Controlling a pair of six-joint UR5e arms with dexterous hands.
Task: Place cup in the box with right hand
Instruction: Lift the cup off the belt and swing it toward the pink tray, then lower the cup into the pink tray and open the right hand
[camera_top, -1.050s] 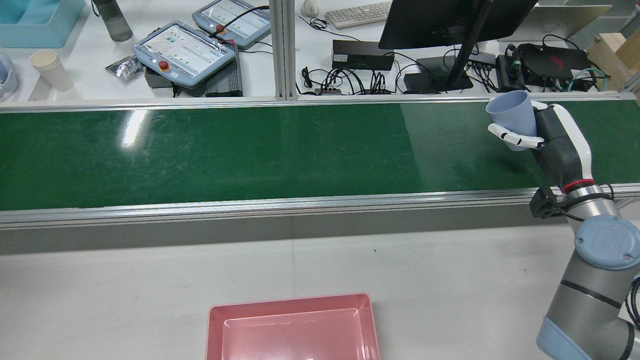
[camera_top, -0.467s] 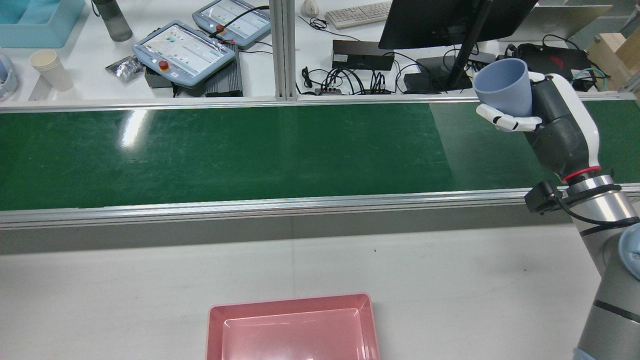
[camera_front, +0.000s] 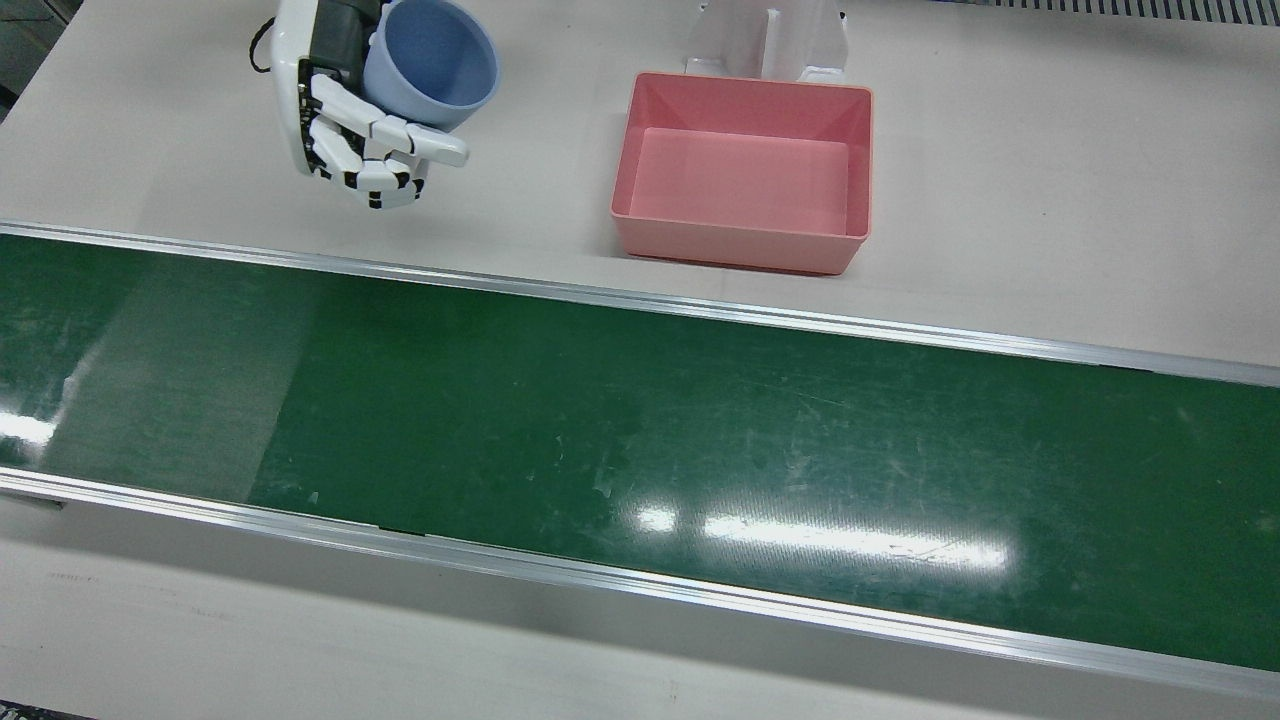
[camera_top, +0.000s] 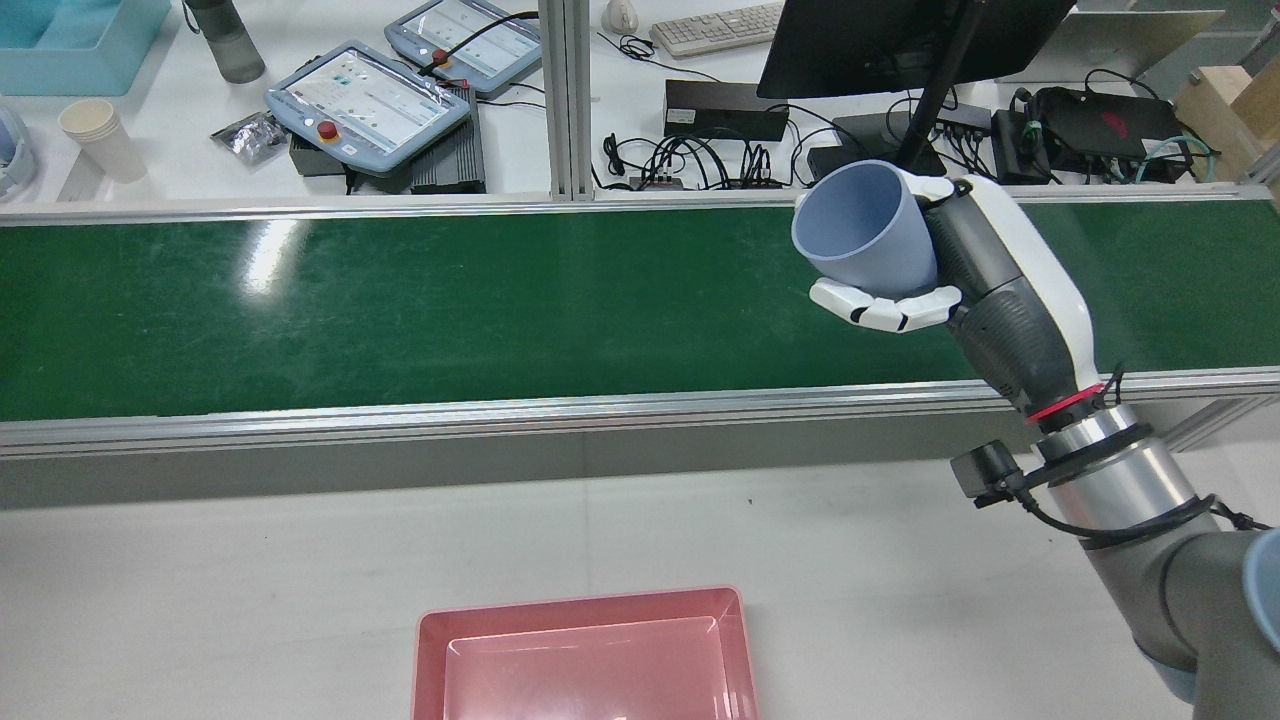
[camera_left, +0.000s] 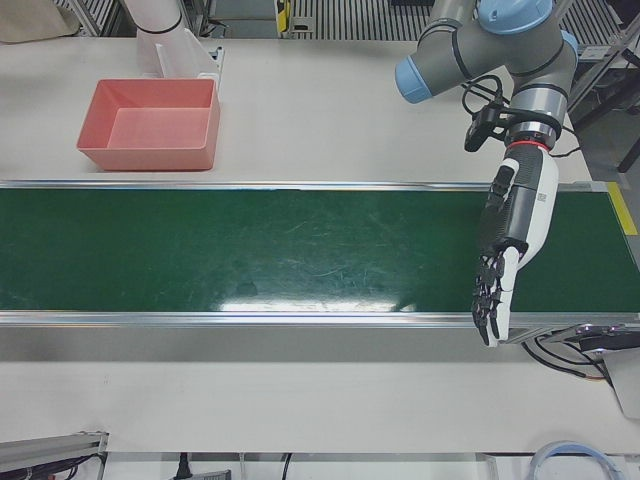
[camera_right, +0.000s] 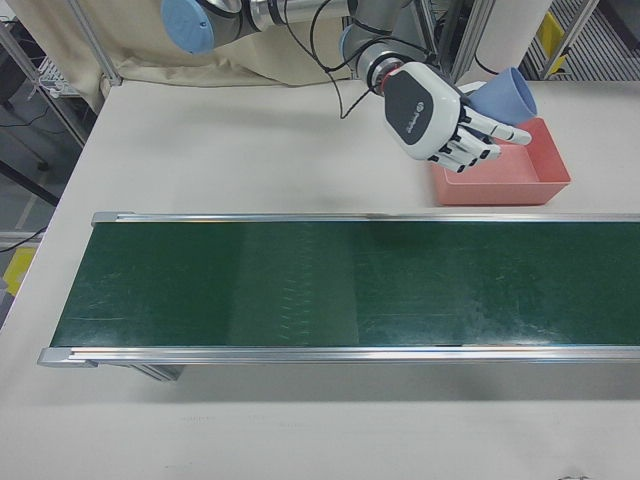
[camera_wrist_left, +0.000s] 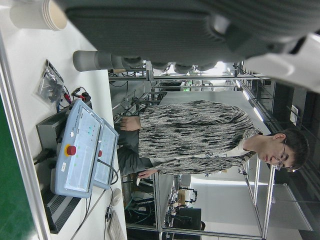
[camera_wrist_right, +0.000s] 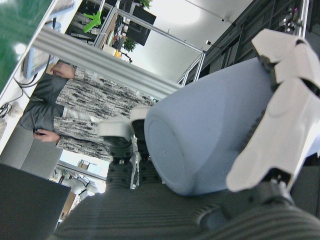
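My right hand (camera_front: 350, 125) is shut on a light blue cup (camera_front: 432, 60) and holds it in the air, mouth tilted up, above the white table to the view's left of the pink box (camera_front: 740, 245). In the rear view the cup (camera_top: 865, 235) and hand (camera_top: 985, 285) only appear to overlap the belt, to the right of and beyond the box (camera_top: 580, 600). The right hand view shows fingers (camera_wrist_right: 280, 130) wrapped around the cup (camera_wrist_right: 205, 140). My left hand (camera_left: 505, 250) is open and empty, fingers stretched out over the belt's end.
A green conveyor belt (camera_front: 640, 420) with metal rails runs across the table between me and the operators' side. The box is empty. Beyond the belt stand teach pendants (camera_top: 365, 100), a monitor (camera_top: 900, 40), cables and paper cups (camera_top: 100, 135).
My right hand has carried the cup left and toward me in the rear view, from the belt's far right edge to a spot higher and nearer the box. The cup stays gripped.
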